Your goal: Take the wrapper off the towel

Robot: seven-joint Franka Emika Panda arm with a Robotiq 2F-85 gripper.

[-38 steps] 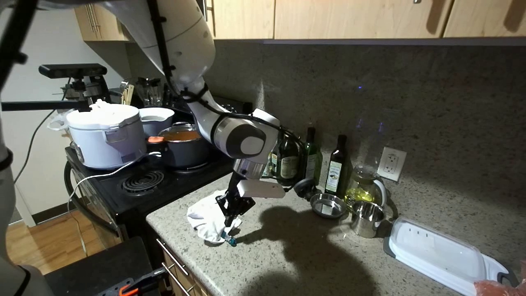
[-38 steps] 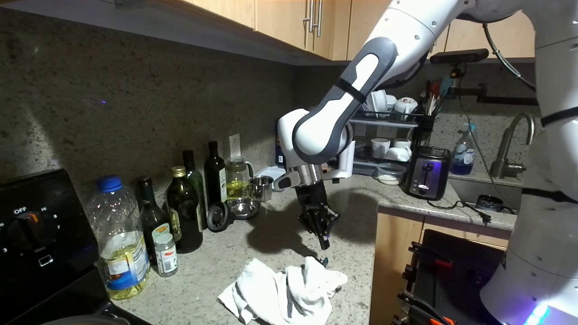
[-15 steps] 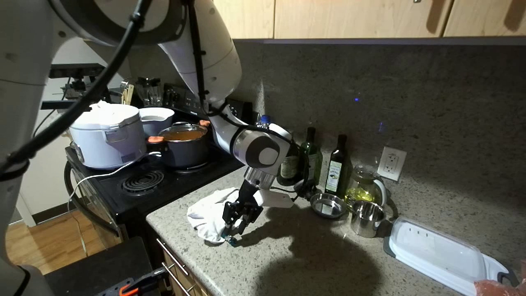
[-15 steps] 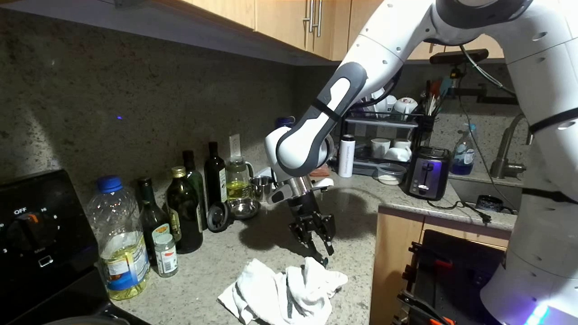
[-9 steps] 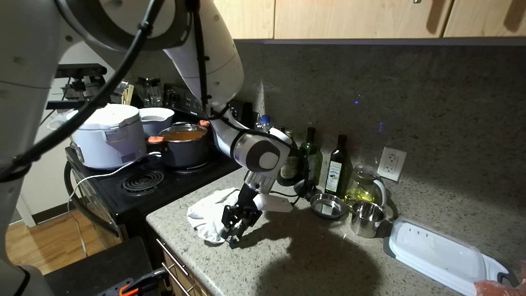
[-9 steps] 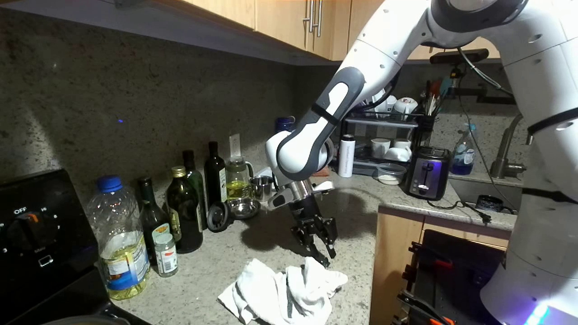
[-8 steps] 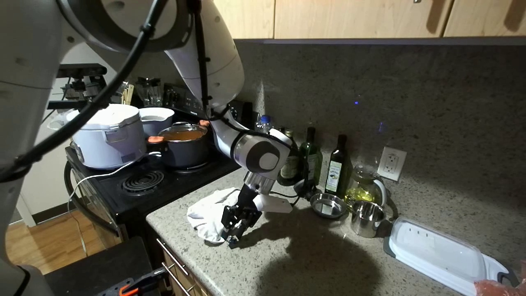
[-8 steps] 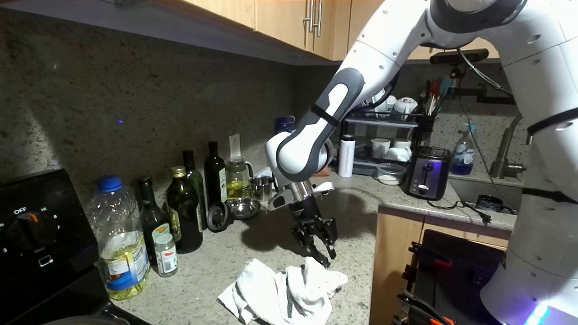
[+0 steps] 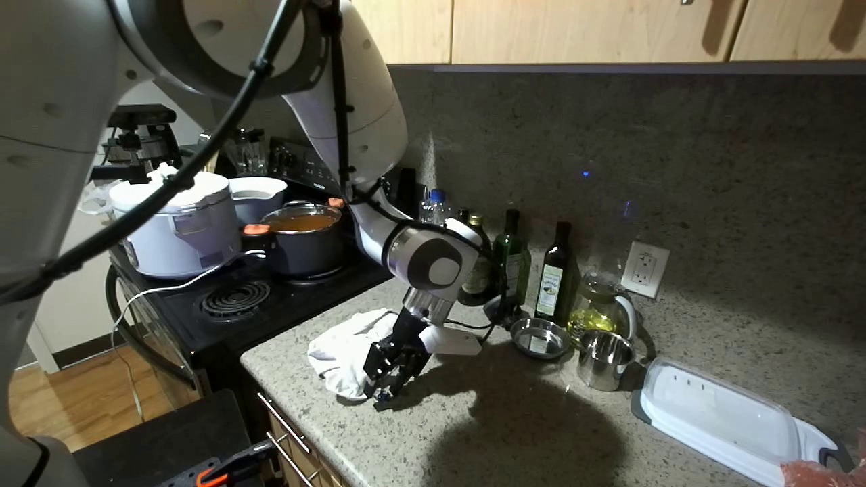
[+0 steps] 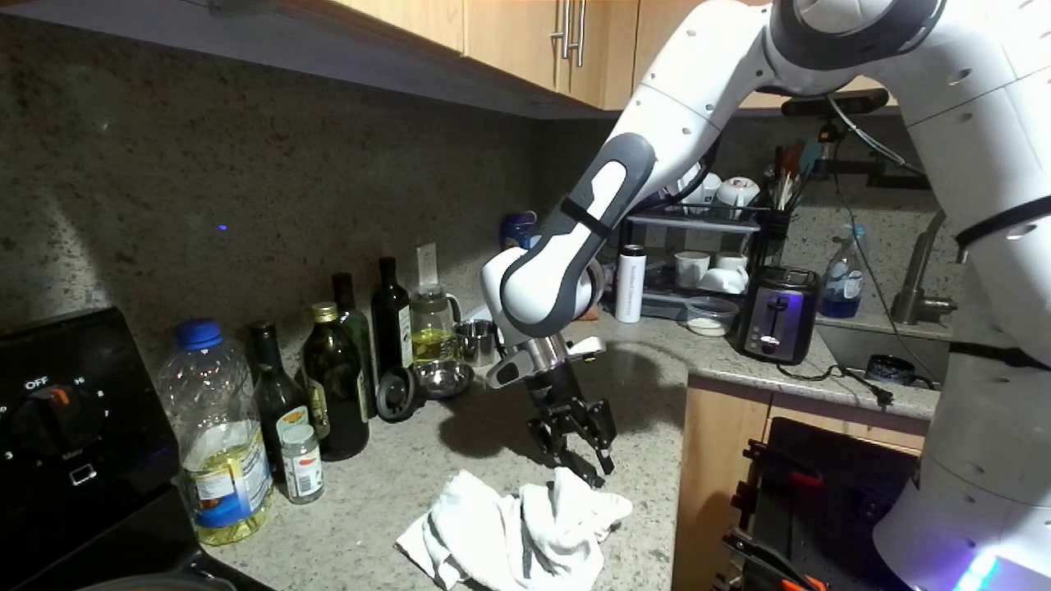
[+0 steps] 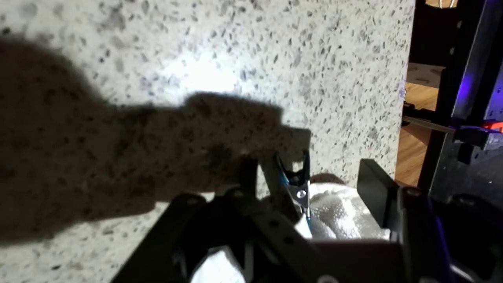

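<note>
A crumpled white towel (image 10: 509, 533) lies on the counter, visible in both exterior views. At its edge in the wrist view sits a teal-and-black spring clip (image 11: 300, 188), handles pointing away from the cloth and nose against it; whether it bites the cloth is hard to tell. No wrapper as such shows. My gripper (image 11: 308, 175) is tilted low over this edge, its fingers (image 11: 373, 190) apart on either side of the clip, nearer to the clip on one side. In an exterior view the gripper (image 9: 387, 391) mostly hides the clip.
Dark bottles (image 10: 335, 394), an oil jug (image 10: 199, 443), a steel bowl (image 9: 539, 338) and a steel cup (image 9: 604, 362) line the backsplash. The stove (image 9: 237, 297) with pots adjoins the counter. A lidded white tray (image 9: 720, 412) lies farther along. The counter's front edge is close by.
My gripper has opened from nearly closed, tilted and come down around the clip. Over the last half second it hardly moves and its fingers stay apart. The towel has not moved.
</note>
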